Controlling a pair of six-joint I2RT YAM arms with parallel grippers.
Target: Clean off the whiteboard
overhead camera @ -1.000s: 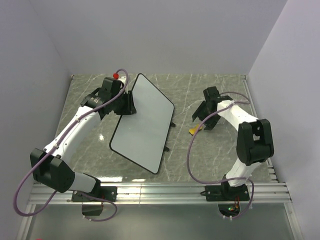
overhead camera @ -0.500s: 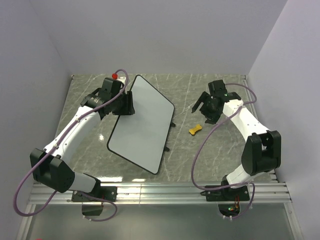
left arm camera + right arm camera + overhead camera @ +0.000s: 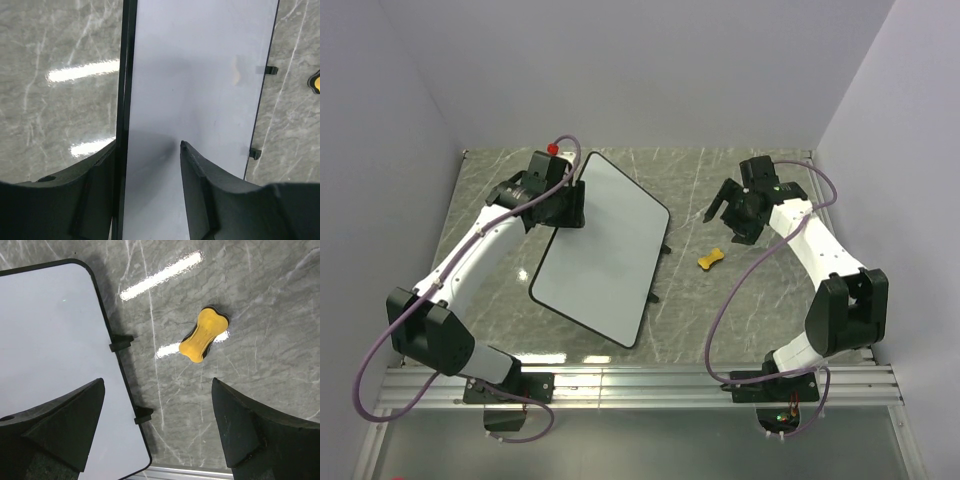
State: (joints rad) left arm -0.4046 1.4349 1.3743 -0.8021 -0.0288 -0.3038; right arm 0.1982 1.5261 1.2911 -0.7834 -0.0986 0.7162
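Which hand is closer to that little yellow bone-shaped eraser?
Right. The right hand hovers open just beyond the yellow bone-shaped eraser; the left hand is opening around the white rectangular whiteboard at the edge farthest from it.

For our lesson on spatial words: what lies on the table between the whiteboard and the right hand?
A yellow eraser, touching neither the whiteboard nor the right hand; the top external view shows it.

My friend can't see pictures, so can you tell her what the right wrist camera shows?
A small yellow bone-shaped eraser lies on the grey marbled table, ahead of the right gripper, whose black fingers are spread wide open. To the left lies a blank whiteboard with a thin black rim and two little black feet facing the eraser, not touching it.
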